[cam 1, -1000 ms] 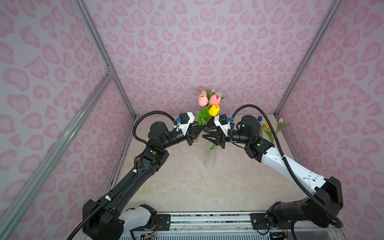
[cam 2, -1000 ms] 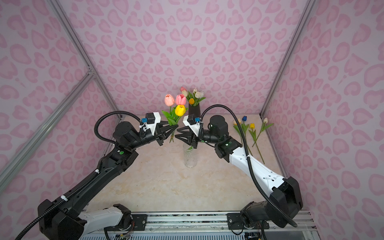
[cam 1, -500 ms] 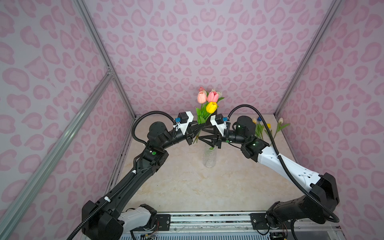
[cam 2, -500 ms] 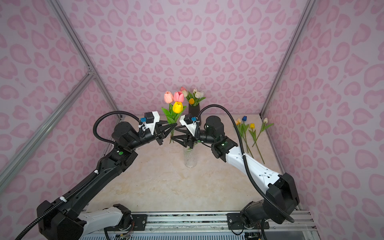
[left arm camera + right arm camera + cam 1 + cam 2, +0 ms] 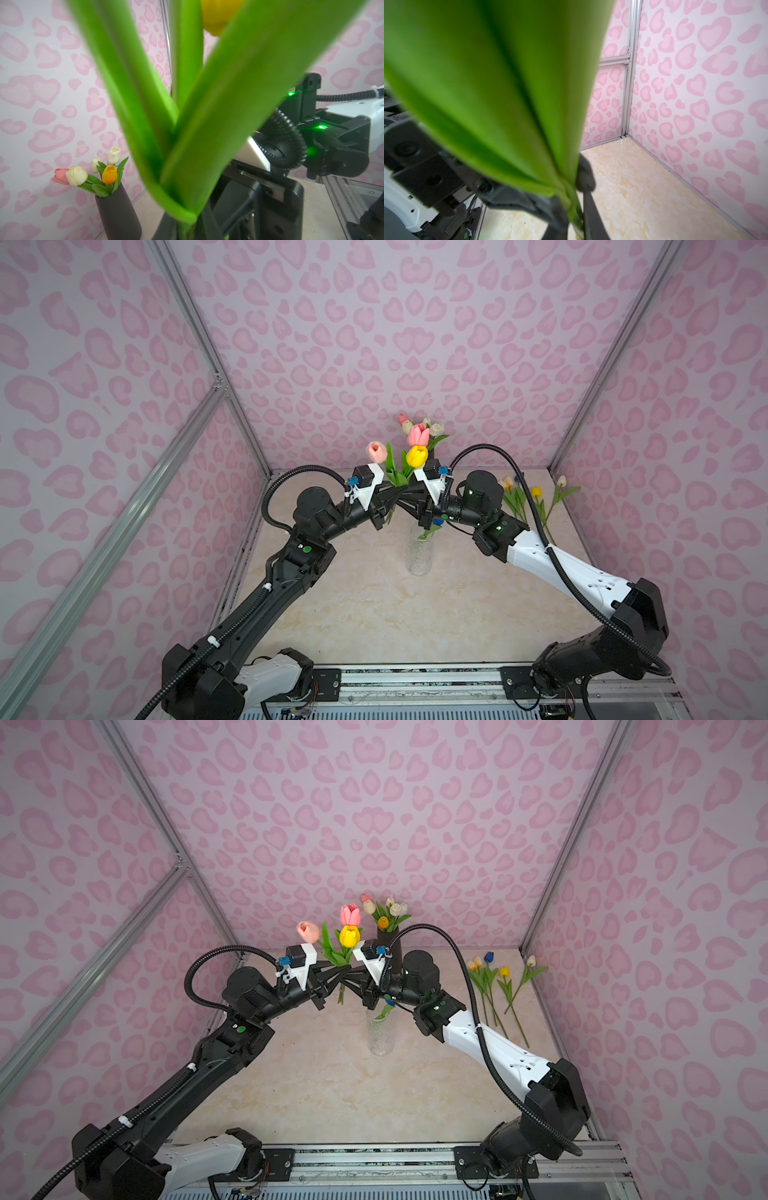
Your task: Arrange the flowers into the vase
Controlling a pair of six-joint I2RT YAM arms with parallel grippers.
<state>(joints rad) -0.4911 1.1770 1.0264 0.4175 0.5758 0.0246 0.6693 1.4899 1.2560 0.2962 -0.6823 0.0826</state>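
The left gripper (image 5: 394,500) and right gripper (image 5: 409,500) are meeting mid-frame, both clamping the tulips (image 5: 417,456) by the stems, just up-left of the clear vase (image 5: 419,551); loose tulips (image 5: 536,492) are lying on the bench (image 5: 374,605) at right.

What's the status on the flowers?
Left gripper and right gripper both shut on tulip bunch. Bunch aloft, stem ends beside clear vase, not in. Green leaf sits at vase mouth.
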